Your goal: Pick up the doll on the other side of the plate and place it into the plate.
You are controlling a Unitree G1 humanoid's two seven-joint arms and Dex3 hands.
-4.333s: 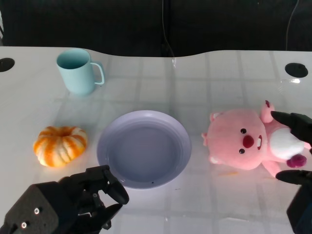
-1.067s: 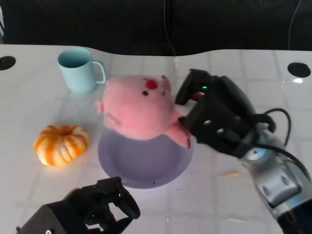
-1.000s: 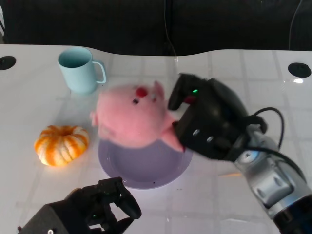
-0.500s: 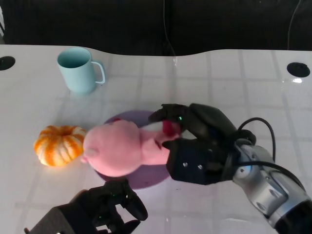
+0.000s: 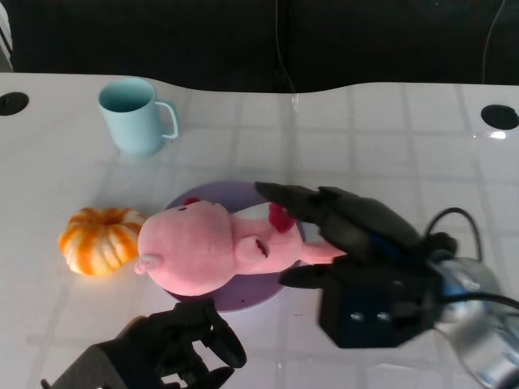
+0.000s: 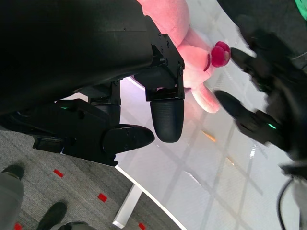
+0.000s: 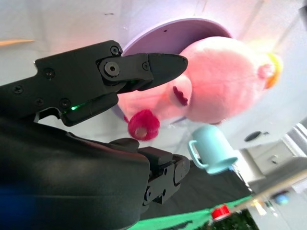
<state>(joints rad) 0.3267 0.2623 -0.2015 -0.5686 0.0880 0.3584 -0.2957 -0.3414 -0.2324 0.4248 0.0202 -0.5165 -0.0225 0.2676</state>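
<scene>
The pink plush doll lies on its side in the lavender plate, head overhanging the rim nearest the orange pumpkin, which sits toward the tabletop's left edge. My right hand stands beside the doll's feet with fingers spread and nothing held; whether a fingertip touches the plush I cannot tell. My left hand rests near the front edge, fingers curled in on nothing. Risk, as I judge it: a finger catching the soft foot as I withdraw could drag the doll out, and the overhanging head could tip it off the rim. Against half a second ago, my right hand has let go and opened; the doll has settled lower in the plate.
</scene>
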